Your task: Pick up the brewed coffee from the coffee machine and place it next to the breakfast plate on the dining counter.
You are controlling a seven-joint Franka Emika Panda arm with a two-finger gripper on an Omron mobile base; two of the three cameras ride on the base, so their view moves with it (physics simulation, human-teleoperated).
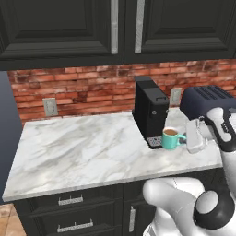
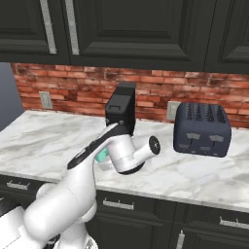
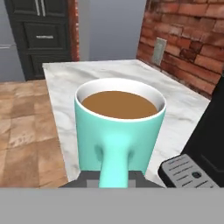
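The white arm's two-finger gripper point(image 1: 188, 138) is pinching the side handle of the small teal mug of brown coffee point(image 1: 171, 138). The mug is held in the air just off the tall black coffee machine's point(image 1: 150, 112) drip tray, near the front edge of the marble worktop point(image 1: 83, 147).

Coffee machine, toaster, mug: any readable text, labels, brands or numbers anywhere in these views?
None readable.
coffee machine: plain black, no lettering.
toaster: small pale marks on its front, too small to read.
teal mug: plain, no print.
wall outlets: no markings.
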